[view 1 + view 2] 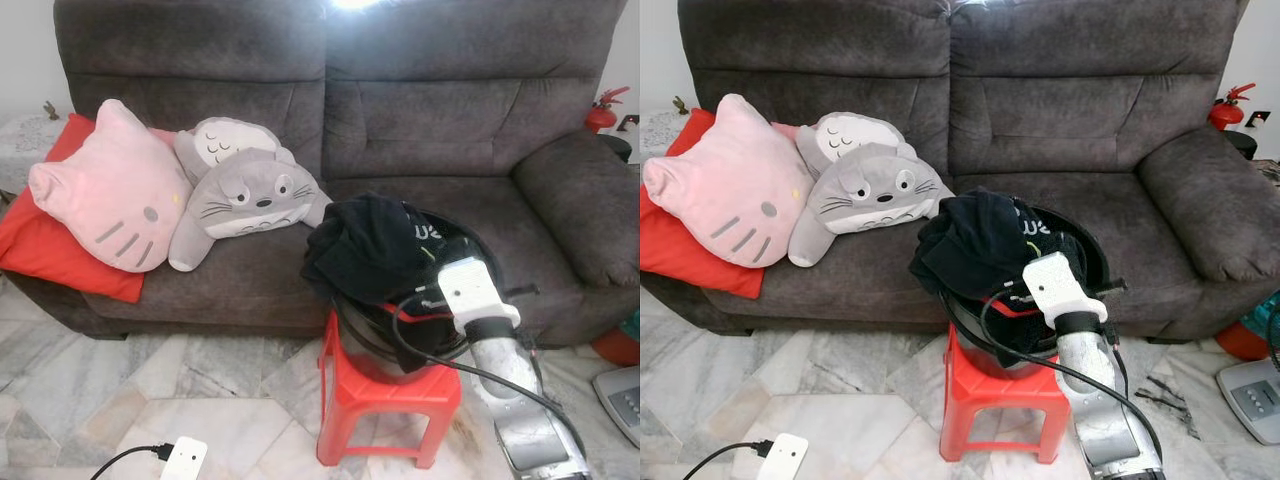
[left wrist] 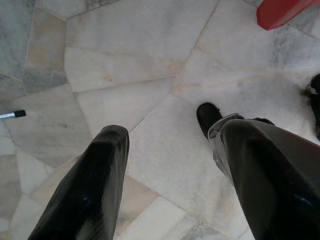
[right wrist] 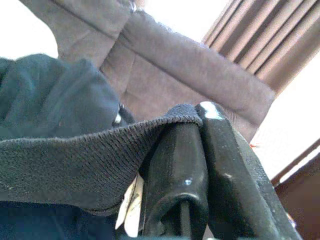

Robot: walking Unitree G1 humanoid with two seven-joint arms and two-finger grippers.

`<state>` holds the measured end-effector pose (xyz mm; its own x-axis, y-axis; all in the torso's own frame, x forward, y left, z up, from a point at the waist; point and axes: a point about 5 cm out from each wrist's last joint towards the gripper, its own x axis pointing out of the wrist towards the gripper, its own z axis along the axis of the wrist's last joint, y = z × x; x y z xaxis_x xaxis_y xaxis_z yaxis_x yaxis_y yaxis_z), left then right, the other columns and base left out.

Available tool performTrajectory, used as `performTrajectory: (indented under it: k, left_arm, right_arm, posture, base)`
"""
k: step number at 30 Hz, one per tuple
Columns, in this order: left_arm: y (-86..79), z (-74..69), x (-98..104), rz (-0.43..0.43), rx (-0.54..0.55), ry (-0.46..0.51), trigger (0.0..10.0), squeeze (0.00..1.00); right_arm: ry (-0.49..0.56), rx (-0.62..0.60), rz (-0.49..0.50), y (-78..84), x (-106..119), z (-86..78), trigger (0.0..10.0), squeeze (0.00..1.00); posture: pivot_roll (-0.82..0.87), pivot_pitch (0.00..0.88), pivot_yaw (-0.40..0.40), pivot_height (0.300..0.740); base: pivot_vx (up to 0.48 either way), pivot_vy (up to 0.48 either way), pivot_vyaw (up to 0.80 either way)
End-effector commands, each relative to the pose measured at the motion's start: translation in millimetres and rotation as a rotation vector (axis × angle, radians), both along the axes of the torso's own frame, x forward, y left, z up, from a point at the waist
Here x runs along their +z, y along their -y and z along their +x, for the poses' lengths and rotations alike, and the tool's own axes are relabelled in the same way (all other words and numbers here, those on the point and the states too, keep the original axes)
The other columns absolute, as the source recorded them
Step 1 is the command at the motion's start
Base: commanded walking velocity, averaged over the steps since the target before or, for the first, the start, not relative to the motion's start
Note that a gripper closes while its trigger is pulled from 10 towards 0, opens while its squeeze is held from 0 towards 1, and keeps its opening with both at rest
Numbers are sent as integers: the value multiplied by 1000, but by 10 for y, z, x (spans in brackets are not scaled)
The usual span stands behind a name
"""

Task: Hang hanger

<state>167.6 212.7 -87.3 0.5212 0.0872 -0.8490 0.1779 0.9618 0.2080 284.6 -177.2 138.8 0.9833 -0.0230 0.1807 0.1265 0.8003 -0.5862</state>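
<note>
Looking down, I see a dark basket (image 1: 452, 236) on a red stool (image 1: 385, 392) before the grey sofa (image 1: 420, 110), heaped with black clothes (image 1: 362, 245). My right gripper (image 3: 197, 165) reaches into it, fingers pinched together on a ribbed edge of the black clothes. My left gripper (image 2: 170, 175) hangs over the marble floor (image 2: 150, 75), fingers apart. I cannot make out a hanger; the basket's contents are mostly buried.

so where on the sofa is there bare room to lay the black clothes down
The right seat, between the Totoro plush and the right armrest, is bare. The left seat is crowded with the pink cushion and red cushion.
</note>
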Motion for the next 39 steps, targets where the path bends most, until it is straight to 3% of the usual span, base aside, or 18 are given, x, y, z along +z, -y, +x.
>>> performTrajectory:
  k: [1, 3, 5, 13, 18, 22, 27, 39]
  left_arm:
    - [-22, -36, -12, 12, -5, -13, 10000, 0]
    - [-22, -37, -13, 12, -5, -13, 10000, 0]
    - [-19, -37, -14, 13, -5, -14, 10000, 0]
    - [-20, -33, -12, 13, -2, -13, 10000, 0]
    - [-20, -27, -9, 12, -2, -12, 10000, 0]
    - [-21, -23, -8, 12, -1, -12, 10000, 0]
    - [-17, -17, -6, 11, -1, -12, 10000, 0]
    - [-28, -34, -12, 14, 1, -18, 10000, 0]
  right_arm:
    - [58, 22, -12, -20, 192, 35, 0, 0]
    - [65, 24, -14, -21, 215, 41, 0, 0]
    - [106, 46, -28, -32, 398, 94, 0, 0]
    - [178, 132, -52, -68, 740, 151, 0, 0]
    - [139, 204, -45, -97, 765, 143, 0, 0]
    - [94, 288, -56, -182, 734, 116, 0, 0]
    - [-54, 405, -122, -287, 536, 46, 0, 0]
    - [-335, 404, -240, -146, 29, -19, 0, 0]
  posture:
    - [-181, 0, 17, 727]
    - [-181, 0, 17, 727]
    - [-185, 0, 17, 727]
    - [-190, 0, 16, 727]
    - [-191, 0, 17, 727]
    - [-193, 0, 17, 727]
    - [-197, 0, 17, 727]
    - [-190, 0, 18, 727]
  base:
    - [0, 0, 0]
    - [0, 0, 0]
    - [0, 0, 0]
    - [0, 0, 0]
    - [0, 0, 0]
    - [0, 0, 0]
    - [0, 0, 0]
    - [0, 0, 0]
